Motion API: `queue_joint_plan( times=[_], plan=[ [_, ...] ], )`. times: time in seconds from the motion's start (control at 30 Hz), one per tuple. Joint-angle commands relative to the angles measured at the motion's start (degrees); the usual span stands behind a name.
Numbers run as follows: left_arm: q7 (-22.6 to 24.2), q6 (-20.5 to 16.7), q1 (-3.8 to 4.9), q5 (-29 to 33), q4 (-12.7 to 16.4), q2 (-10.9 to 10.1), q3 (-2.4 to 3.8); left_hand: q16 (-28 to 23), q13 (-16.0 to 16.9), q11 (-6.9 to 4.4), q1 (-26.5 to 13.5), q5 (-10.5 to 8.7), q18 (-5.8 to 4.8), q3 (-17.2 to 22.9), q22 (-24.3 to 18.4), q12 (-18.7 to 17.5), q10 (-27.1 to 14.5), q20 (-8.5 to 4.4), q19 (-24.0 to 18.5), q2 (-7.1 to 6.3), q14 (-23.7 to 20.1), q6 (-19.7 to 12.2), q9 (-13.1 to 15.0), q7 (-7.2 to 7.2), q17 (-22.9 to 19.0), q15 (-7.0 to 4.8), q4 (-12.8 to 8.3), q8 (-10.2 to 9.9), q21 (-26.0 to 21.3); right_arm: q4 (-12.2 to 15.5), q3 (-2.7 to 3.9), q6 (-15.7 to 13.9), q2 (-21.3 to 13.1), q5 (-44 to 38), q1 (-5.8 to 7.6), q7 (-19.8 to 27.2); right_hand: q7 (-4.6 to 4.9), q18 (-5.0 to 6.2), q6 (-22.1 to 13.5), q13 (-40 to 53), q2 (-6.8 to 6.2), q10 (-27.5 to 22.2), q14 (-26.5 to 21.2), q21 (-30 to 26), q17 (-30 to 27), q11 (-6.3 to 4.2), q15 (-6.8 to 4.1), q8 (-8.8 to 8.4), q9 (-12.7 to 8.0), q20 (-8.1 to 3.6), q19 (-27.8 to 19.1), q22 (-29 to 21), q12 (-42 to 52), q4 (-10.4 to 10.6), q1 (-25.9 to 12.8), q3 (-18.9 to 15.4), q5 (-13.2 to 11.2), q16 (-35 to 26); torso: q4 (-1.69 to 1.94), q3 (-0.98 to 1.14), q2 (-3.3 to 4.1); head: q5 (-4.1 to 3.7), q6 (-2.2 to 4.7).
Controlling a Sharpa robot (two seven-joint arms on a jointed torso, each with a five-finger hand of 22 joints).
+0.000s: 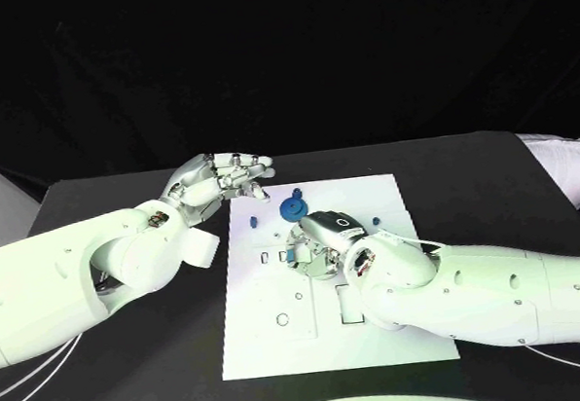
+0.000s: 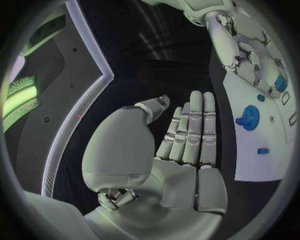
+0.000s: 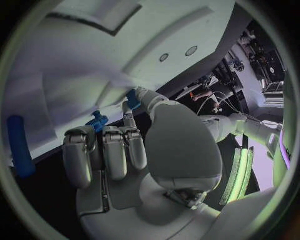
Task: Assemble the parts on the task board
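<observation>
On the task board [image 1: 392, 346], no writing legible.

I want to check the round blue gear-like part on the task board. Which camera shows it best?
The left wrist view: the round blue part lies unobstructed on the task board, face visible. The head view shows it small, beside the right hand. The right wrist view gives only blue bits past the fingers; whether they are this part I cannot tell.
</observation>
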Motion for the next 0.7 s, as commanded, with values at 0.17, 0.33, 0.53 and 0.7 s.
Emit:
queue_joint_plan(
  times=[0.17,0.33,0.53,0.7],
  plan=[
    [0.2,1.3,0.01,-0.3,0.1,0.0,0.02,0.3,0.1,0.04,-0.1,-0.22,0.15,-0.2,0.1,-0.2,-0.5,-0.10,-0.3,0.23,-0.4,-0.4,-0.1,1.20,-0.1,0.06,0.0,0.0,0.2,0.0,-0.01,-0.2,0.0,-0.9,-0.08,0.2,0.19,-0.60,-0.6,14.5,-0.53,5.5,6.0,-0.4,15.1,0.35,0.15,-0.47,-0.2,0.08,5.6,14.5,-0.5,0.1,-0.4,-0.3,-0.3,0.2,0.01,-0.02,-0.02,0.04,-0.06],
    [0.2,1.4,0.01,-0.3,0.1,0.0,0.02,0.3,0.1,0.04,-0.1,-0.22,0.15,-0.2,0.1,-0.2,-0.5,-0.10,-0.3,0.23,-0.4,-0.4,-0.1,1.20,-0.1,0.06,0.0,0.0,0.2,-0.1,-0.01,0.0,0.0,-0.8,-0.08,0.2,0.67,-0.46,-2.0,12.8,-1.05,3.9,6.0,-0.9,15.1,0.75,0.54,-1.15,-0.5,0.42,5.3,14.1,-2.8,0.5,-1.0,-0.8,-0.6,0.2,0.01,0.00,-0.01,0.04,-0.08],
    [0.1,1.4,0.01,-0.3,0.1,0.0,0.02,0.4,0.1,0.04,-0.2,-0.23,0.18,-0.2,0.2,-0.2,-0.6,-0.04,-0.6,0.23,-0.5,-0.5,-0.1,1.19,-0.2,0.07,-0.1,0.0,0.4,0.3,-0.02,-1.2,-0.1,-0.6,-0.11,0.5,2.28,0.00,-7.0,9.9,-1.78,1.0,5.9,-2.6,14.7,2.11,1.85,-4.20,-1.7,1.54,4.4,12.7,-6.8,1.3,-1.0,-5.0,0.0,0.1,-0.01,0.02,0.00,0.07,-0.09],
    [-0.1,1.4,0.00,-0.7,0.0,0.0,0.02,0.4,0.1,0.04,-0.2,-0.23,0.18,-0.2,0.2,-0.2,-0.6,-0.04,-0.6,0.23,-0.5,-0.5,-0.1,1.19,-0.2,0.07,-0.1,0.0,0.4,1.5,-0.01,-2.8,-0.6,-0.4,-0.26,1.2,3.06,0.25,-8.8,8.7,-0.22,-0.1,5.9,-3.6,14.7,2.98,2.53,-5.97,-2.3,2.39,3.9,12.1,-8.0,5.9,3.3,-17.8,0.9,0.1,0.02,0.05,-0.03,0.06,-0.02]
  ],
)
